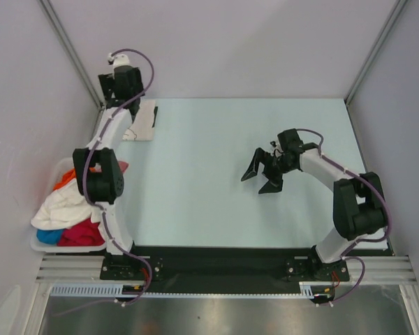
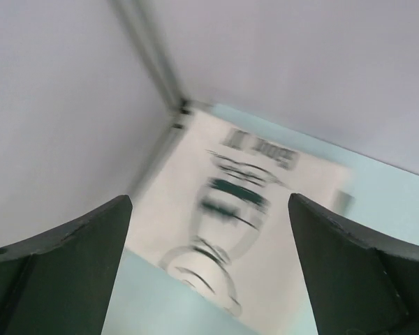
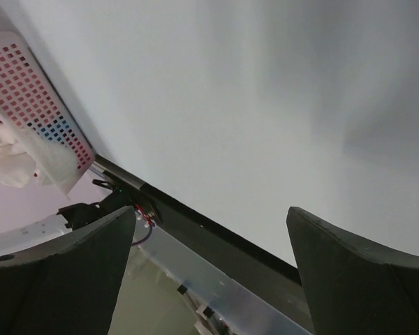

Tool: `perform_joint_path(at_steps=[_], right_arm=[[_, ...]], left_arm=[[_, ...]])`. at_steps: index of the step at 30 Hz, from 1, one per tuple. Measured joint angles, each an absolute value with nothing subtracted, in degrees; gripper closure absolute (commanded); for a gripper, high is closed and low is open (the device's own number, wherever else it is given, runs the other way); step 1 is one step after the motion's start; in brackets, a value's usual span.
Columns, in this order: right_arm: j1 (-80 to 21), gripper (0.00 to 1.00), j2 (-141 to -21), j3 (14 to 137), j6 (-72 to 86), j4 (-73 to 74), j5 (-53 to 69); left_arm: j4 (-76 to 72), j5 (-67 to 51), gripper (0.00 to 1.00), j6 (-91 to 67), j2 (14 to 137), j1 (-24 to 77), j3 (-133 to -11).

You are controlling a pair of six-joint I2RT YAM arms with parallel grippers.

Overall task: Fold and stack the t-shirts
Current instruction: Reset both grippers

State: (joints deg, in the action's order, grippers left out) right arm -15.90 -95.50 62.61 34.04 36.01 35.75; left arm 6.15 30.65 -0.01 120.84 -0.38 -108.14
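Tee folded at far-left corner of table, left jaws and right jaws spread wide, empty

White basket — on pale table

- Left arm and right arm are showing white links joined by black joint housings.
- Purple cables are running along both (looped at the bases).
- Gripper fingers are appearing matte black and wedge-shaped.
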Motion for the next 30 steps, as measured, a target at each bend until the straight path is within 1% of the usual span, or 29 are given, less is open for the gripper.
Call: perform_joint_path(at_steps=[5,8,11,14,17,19,23,26,28,30], right_arm=[[-15.88,0.00,-84.77,55.02,38.13,30.57,33.32],[-15.38,0.00,-77.19,48.77,40.88,26.74,31.35],[-14.55,0.00,-69.58,42.52,42.83,23.44,28.47],[-13.63,0.01,-62.74,36.82,44.03,20.62,24.99],[-12.36,0.00,-55.90,30.26,45.10,17.17,22.90],[-11.42,0.00,-51.40,25.32,46.00,15.18,22.31],[-10.26,0.00,-44.42,16.69,48.56,12.62,21.98],[-9.30,0.00,-39.11,8.95,51.68,8.56,24.64],[-8.67,0.00,-35.55,4.91,54.78,4.89,27.88],[-8.25,0.00,-31.05,2.81,57.32,2.24,30.35]], left_arm=[[4.47,22.72,0.00,-9.02,97.73,14.92,-85.12],[3.57,16.40,0.00,-15.59,86.70,25.26,-71.09],[1.72,10.24,0.00,-22.26,79.35,32.86,-57.82],[-2.44,5.45,0.00,-29.45,73.45,38.37,-43.75],[-7.14,2.11,0.00,-35.75,66.63,42.76,-30.87],[-10.00,0.45,0.00,-39.33,62.39,44.77,-24.80],[-20.64,-2.61,0.00,-46.50,56.82,45.47,-14.83],[-30.04,-3.68,0.00,-52.71,52.84,45.50,-5.56],[-35.11,-3.97,0.00,-56.84,51.00,45.52,-2.13],[-39.46,-4.40,0.00,-59.64,48.62,45.52,-1.69]])
